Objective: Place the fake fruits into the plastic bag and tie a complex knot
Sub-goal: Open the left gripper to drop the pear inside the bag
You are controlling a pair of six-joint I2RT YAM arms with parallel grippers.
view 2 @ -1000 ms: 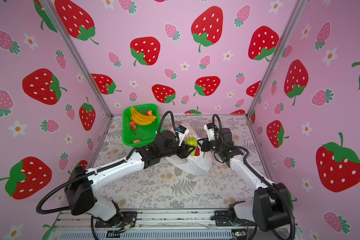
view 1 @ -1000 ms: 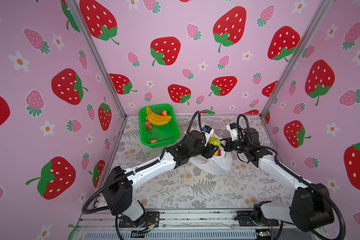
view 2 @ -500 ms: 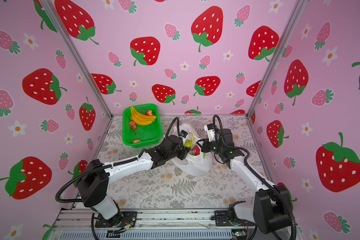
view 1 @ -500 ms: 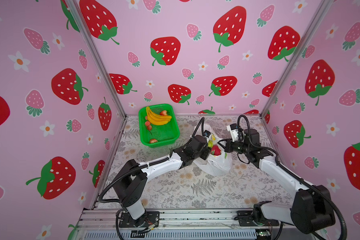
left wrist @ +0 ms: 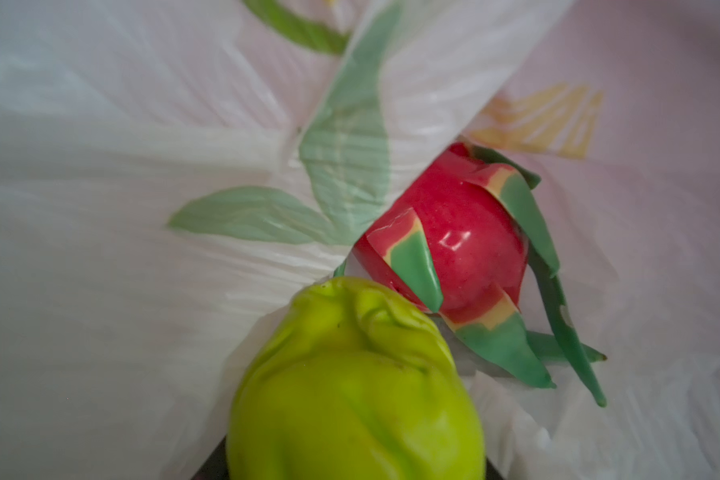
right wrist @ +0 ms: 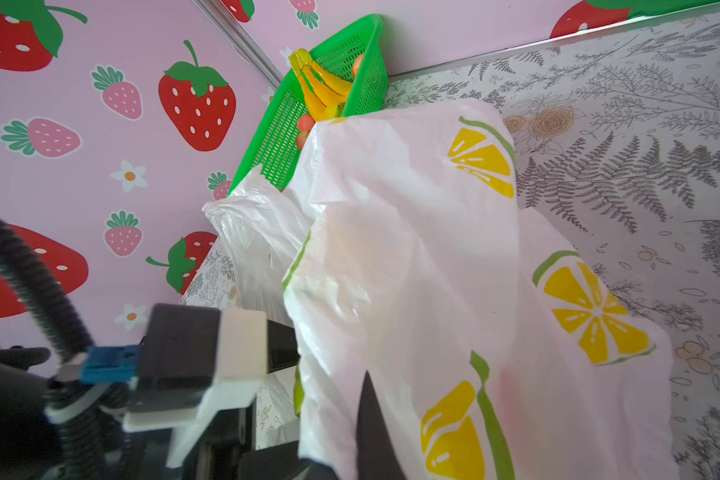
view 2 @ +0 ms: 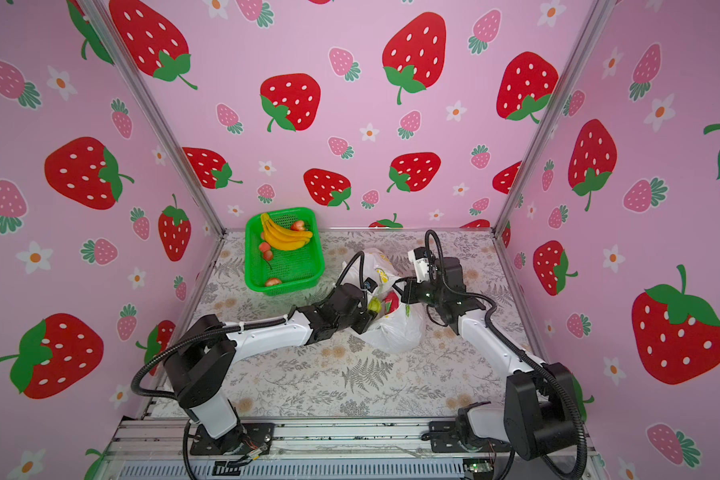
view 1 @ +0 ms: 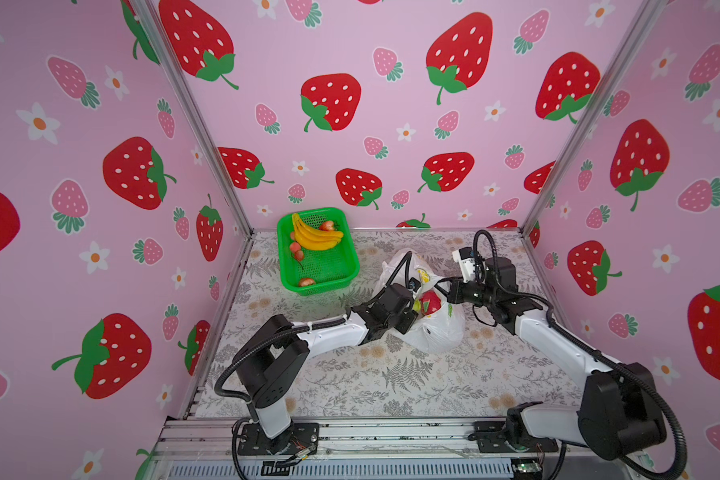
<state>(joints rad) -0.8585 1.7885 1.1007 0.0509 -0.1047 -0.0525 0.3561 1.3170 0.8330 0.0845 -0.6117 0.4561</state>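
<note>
White translucent film, printed with yellow lemon slices and green leaves: the plastic bag lies on the fern-patterned table right of centre, between my two grippers. Its film is thin and creased. In the right wrist view a loose, crumpled fold rises on the side toward the green basket.

My right gripper is clamped on the bag's edge and holds the mouth up. The film drapes from its finger in the right wrist view.

My left gripper reaches into the mouth and grasps the green pear-like fruit. That fruit is glossy yellow-green, with a puckered, wrinkled end. The jaws themselves are barely visible beneath it.

Just beyond it, inside the bag, lies the dragon fruit. It is shiny red, with green-tipped scales edged in yellow. Part of it is covered by a flap of the bag printed with a leaf. Whether the two fruits touch, I cannot tell.

The green basket stands in the far left corner, well apart from the bag. It contains the banana bunch and the small red fruits.
</note>
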